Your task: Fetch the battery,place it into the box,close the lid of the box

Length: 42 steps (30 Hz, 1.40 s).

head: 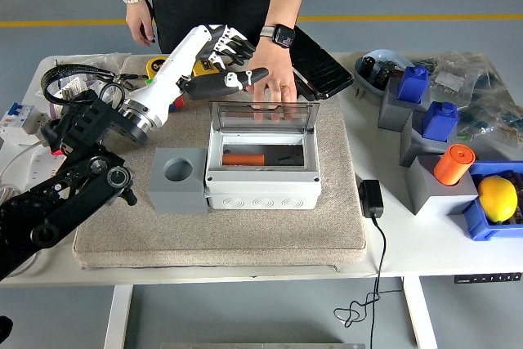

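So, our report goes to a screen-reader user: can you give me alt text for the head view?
An orange battery lies inside an open white box on a mat, its clear lid standing upright. The robot's left hand, empty with fingers loosely curled, hovers behind the lid. A person's hand rests at the lid's far side.

My left hand (221, 59) has a smooth white plastic shell with glossy black fingers (233, 79), and my forearm (73, 194) is matt black. The box (261, 181) is smooth pale grey plastic; its lid (263, 117) is clear and shiny. The battery (243, 158) looks matt orange. The mat (327, 218) is rough beige cloth. The holder (178, 180) is dull grey. The table (425, 243) is smooth white.
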### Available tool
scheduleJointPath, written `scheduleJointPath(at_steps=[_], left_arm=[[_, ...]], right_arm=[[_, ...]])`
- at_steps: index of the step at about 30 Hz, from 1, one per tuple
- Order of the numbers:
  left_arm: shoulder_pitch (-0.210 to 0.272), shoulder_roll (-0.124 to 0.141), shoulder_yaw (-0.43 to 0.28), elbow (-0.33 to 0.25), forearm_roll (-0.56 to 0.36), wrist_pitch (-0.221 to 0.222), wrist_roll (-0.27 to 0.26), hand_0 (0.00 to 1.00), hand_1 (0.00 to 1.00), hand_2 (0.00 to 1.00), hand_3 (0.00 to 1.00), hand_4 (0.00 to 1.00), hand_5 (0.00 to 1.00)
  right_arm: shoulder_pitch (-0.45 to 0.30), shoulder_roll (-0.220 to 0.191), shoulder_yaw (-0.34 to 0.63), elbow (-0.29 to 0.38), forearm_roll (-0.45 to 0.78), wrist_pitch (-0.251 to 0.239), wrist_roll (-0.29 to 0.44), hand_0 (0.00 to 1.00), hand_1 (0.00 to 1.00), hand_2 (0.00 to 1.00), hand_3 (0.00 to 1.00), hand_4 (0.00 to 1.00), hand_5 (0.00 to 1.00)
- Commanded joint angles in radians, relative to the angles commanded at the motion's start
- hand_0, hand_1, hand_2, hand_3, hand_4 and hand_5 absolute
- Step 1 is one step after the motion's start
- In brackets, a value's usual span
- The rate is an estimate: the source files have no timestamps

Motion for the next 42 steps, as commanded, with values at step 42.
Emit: scheduleJointPath(at_steps=[42], left_arm=[[0.013,0.007,0.117,-0.065,0.125,-0.184,0.171,0.243,0.543,0.588,0.548,0.980,0.598]], right_arm=[[-0.019,0.011,0.034,0.000,-0.005,0.001,-0.001,0.745,0.702,0.701,0.729,0.998,0.606]])
